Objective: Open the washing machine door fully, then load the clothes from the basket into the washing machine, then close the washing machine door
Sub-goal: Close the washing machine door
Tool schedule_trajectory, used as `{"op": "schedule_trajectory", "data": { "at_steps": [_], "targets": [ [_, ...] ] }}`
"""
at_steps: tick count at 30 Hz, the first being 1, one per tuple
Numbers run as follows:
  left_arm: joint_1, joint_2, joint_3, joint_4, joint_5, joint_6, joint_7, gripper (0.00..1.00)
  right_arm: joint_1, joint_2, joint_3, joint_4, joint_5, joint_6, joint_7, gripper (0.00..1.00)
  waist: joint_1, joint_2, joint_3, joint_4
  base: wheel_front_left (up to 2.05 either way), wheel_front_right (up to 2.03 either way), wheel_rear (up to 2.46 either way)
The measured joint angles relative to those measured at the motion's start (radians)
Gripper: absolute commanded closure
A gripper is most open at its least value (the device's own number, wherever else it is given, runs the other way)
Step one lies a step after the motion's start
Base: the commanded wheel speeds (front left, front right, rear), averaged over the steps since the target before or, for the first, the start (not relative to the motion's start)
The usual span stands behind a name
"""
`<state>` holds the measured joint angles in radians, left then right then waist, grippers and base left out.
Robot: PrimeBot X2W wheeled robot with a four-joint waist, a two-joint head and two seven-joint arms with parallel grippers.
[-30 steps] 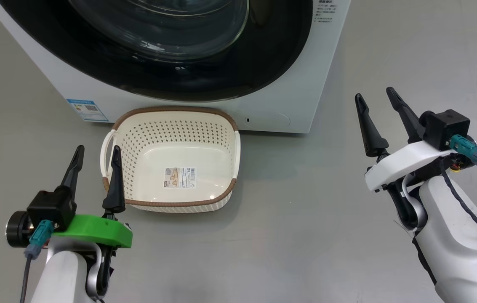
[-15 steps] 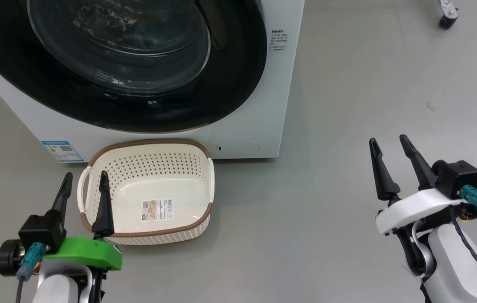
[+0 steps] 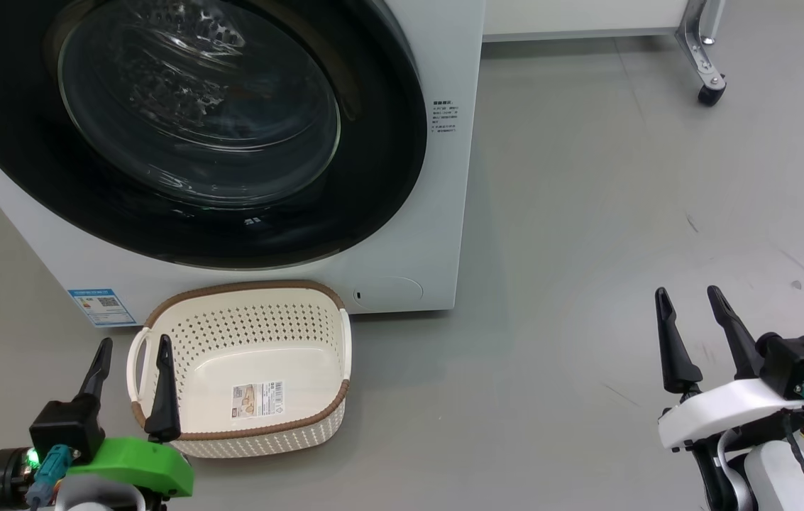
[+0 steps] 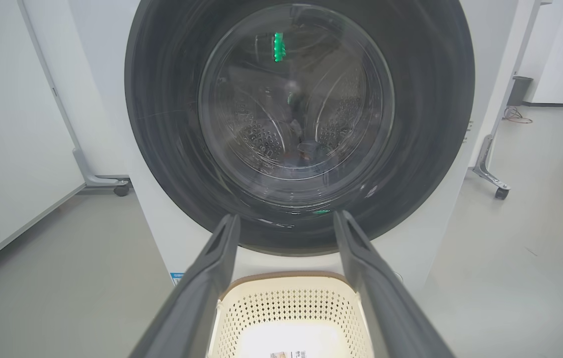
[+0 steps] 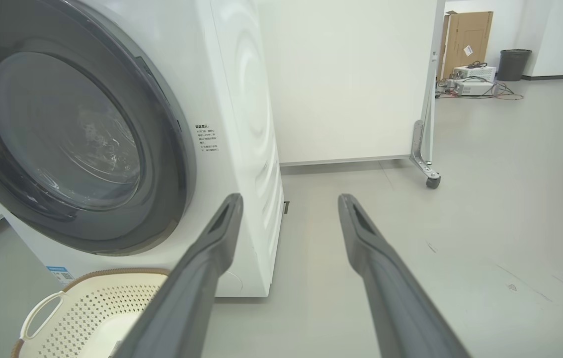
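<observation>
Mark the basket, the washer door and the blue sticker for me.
basket [image 3: 267, 436], head view, perforated front wall.
washing machine door [image 3: 196, 121], head view, middle of the glass bowl.
blue sticker [image 3: 101, 306], head view, centre of the label.

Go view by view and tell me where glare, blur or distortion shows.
Head view: sharp, evenly lit, with white streaks of glare on the washing machine door. Left wrist view: slightly smeared, a green light reflected in the door glass, and the floor of the basket washed out. Right wrist view: the lens bows the edge of the washing machine, and the right gripper looks soft.
</observation>
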<state>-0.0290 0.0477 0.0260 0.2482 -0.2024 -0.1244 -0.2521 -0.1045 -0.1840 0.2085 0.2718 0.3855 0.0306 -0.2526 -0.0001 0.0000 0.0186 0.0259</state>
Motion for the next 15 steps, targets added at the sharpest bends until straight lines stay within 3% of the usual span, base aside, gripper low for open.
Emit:
{"op": "schedule_trajectory", "data": {
  "at_steps": [15],
  "targets": [
    [0.025,0.000,0.006,-0.003,0.025,0.000,0.000,0.00,0.096,0.020,-0.045,-0.058,-0.016,-0.015,0.000,0.00,0.0000,0.0000,-0.024,0.019,0.00,0.00,0.00]
  ]
}}
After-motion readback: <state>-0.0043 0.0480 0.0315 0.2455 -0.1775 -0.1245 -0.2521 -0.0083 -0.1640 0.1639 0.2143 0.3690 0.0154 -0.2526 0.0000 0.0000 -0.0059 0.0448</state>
